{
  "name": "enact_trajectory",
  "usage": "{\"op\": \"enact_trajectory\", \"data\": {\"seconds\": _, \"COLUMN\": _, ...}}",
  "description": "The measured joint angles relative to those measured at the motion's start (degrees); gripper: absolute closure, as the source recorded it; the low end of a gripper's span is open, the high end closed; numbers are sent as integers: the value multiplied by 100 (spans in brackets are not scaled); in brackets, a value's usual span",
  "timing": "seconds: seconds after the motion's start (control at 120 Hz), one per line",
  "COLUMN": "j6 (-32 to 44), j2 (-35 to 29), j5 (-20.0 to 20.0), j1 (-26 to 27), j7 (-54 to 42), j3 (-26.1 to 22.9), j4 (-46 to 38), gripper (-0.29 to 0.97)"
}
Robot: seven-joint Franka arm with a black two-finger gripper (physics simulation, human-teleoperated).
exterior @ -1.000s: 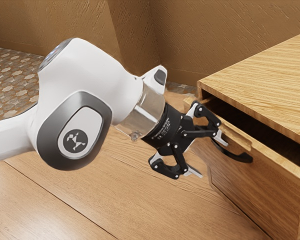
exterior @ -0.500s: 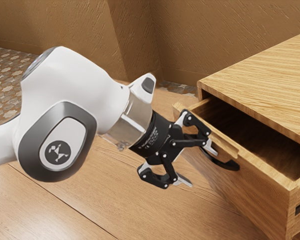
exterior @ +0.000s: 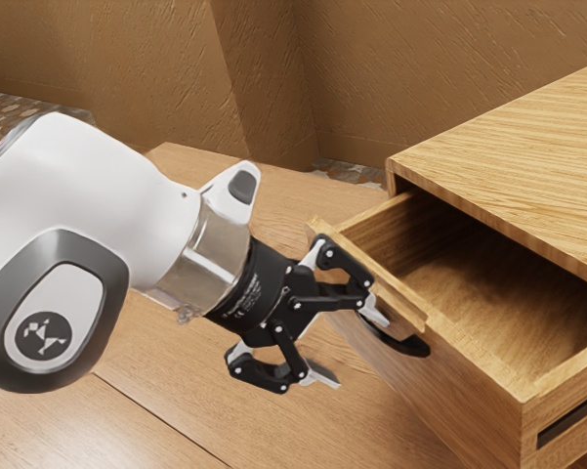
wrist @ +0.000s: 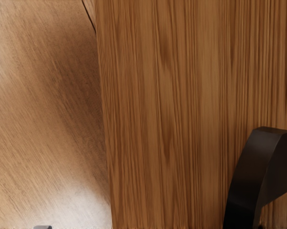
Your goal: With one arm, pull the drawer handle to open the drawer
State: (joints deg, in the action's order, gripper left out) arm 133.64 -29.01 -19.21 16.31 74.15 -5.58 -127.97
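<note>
**Desk:** What's the widest thing you've got on screen?

**Operator:** The broad wood-grain surface, running under everything to the rough brown walls. My white Franka arm comes in from the exterior view's left and takes up most of that side.

**Desk:** And the furniture?

**Operator:** A boxy light wooden cabinet stands at the exterior view's right. Its light wooden drawer is pulled well out of the cabinet toward the arm. I can see its bare plank floor and both side walls. In the wrist view, the drawer's front panel stands close before my hand, with the surface beside it.

**Desk:** Where is your hand?

**Operator:** My black two-finger gripper sits right at the drawer's front face, pointing toward the exterior view's right.

**Desk:** The handle?

**Operator:** The black curved handle sticks out from the drawer front, just past the gripper. The wrist view shows one dark end of it against the panel.

**Desk:** Fingers?

**Operator:** The fingers are spread wide. The upper one rests by the handle's near end and the lower one hangs apart below it, clear of the front. Nothing is clamped between them.
</note>
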Motion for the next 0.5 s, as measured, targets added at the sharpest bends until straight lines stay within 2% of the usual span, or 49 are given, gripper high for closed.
{"op": "enact_trajectory", "data": {"seconds": 0.242, "j6": -220, "j2": -427, "j5": -3, "j1": -77, "j7": 14, "j3": -54, "j4": -203, "gripper": 21}}
{"op": "enact_trajectory", "data": {"seconds": 0.5, "j6": -591, "j2": -566, "j5": -5, "j1": -147, "j7": 33, "j3": -57, "j4": -265, "gripper": 21}}
